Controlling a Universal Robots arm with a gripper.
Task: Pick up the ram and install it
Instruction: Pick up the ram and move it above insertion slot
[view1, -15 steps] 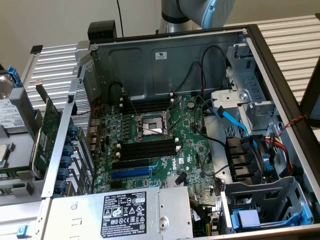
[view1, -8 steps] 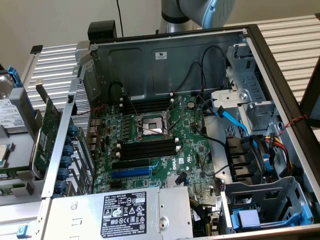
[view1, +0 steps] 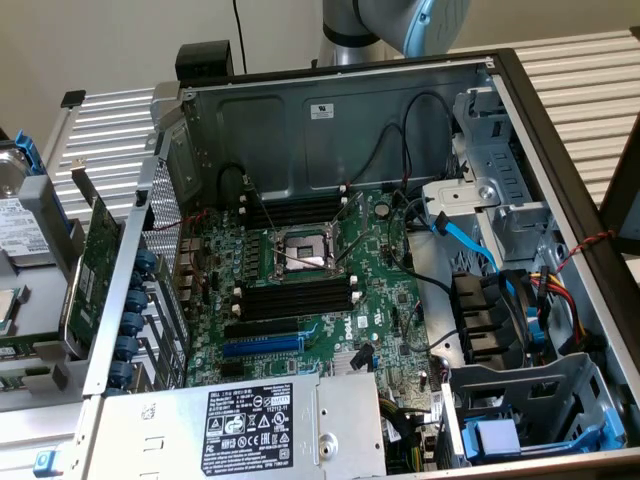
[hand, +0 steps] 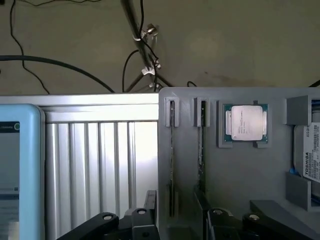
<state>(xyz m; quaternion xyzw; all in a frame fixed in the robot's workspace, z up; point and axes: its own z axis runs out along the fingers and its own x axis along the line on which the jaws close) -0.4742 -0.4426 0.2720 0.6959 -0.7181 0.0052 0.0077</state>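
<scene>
**Open gripper poised over a memory stick in a parts tray**

In the wrist view, the gripper (hand: 175, 215) is cut off at the frame edge, so just its black links and the ends of its two fingers (hand: 151, 210) can be seen. The fingers stand wide apart and hold nothing. Between them runs the ram (hand: 171, 155), standing on its edge in a narrow slot of a grey tray (hand: 235, 180). It is seen edge-on as a thin dark strip, so its chips and label cannot be made out. An expansion card (hand: 201, 145) sits in the neighbouring slot, with one finger covering its near end. Further along the tray lie a square processor (hand: 245, 123) in its own pocket and a hard drive (hand: 311, 155), cropped by the frame. The tray rests on a ribbed metal table (hand: 95, 165).

In the exterior view, an open computer case (view1: 330, 130) shows its motherboard (view1: 390, 300) with black memory slots (view1: 295, 298). Part of the arm (view1: 400, 25) appears behind the case.
</scene>
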